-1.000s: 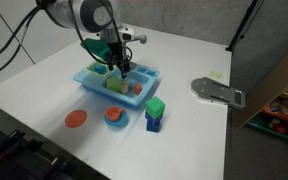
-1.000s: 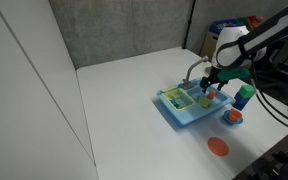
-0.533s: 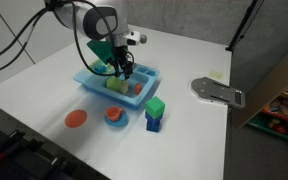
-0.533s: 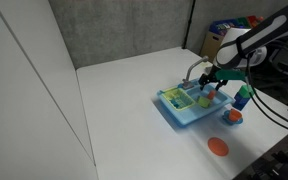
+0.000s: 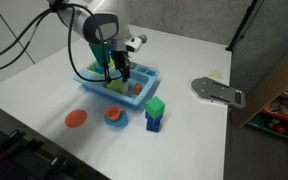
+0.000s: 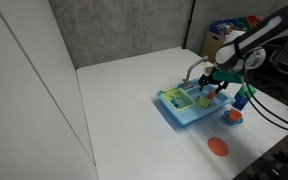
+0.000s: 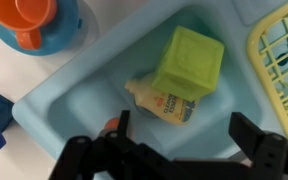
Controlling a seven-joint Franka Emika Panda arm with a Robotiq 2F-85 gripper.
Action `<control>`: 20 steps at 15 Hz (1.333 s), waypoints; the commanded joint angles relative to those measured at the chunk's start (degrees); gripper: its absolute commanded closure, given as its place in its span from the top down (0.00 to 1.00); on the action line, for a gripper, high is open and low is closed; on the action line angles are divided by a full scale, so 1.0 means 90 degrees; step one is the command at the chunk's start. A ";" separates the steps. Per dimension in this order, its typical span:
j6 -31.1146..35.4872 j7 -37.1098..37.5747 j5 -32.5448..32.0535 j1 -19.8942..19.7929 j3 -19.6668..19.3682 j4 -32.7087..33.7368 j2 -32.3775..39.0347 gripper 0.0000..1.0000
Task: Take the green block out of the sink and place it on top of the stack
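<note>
The light yellow-green block (image 7: 189, 62) lies tilted in a compartment of the light blue toy sink (image 7: 74, 95), leaning on a small toy bottle (image 7: 164, 102). It also shows in both exterior views (image 5: 115, 85) (image 6: 204, 100). My gripper (image 7: 179, 135) is open and empty, fingers wide apart, just above that compartment and short of the block. It hovers over the sink (image 5: 94, 78) (image 6: 174, 112) in both exterior views (image 5: 118, 70) (image 6: 216, 84). The stack (image 5: 155, 113), a darker green cube on a blue cube, stands beside the sink; it also shows in an exterior view (image 6: 245, 96).
An orange cup on a blue saucer (image 5: 115, 116) (image 7: 36, 22) and a red disc (image 5: 76, 119) (image 6: 217, 147) lie on the white table near the sink. A yellow dish rack (image 7: 279, 55) fills the other compartment. A grey metal plate (image 5: 216, 91) lies farther off.
My gripper has shifted slightly over the sink and stays open. The blocks have not moved.
</note>
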 commanded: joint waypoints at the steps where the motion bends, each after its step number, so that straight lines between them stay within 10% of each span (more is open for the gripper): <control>1: -0.0223 0.0278 0.0287 -0.0101 0.0044 0.0155 0.0089 1.00; 20: -0.0363 0.0137 0.1351 -0.0412 0.0429 0.0387 0.0538 1.00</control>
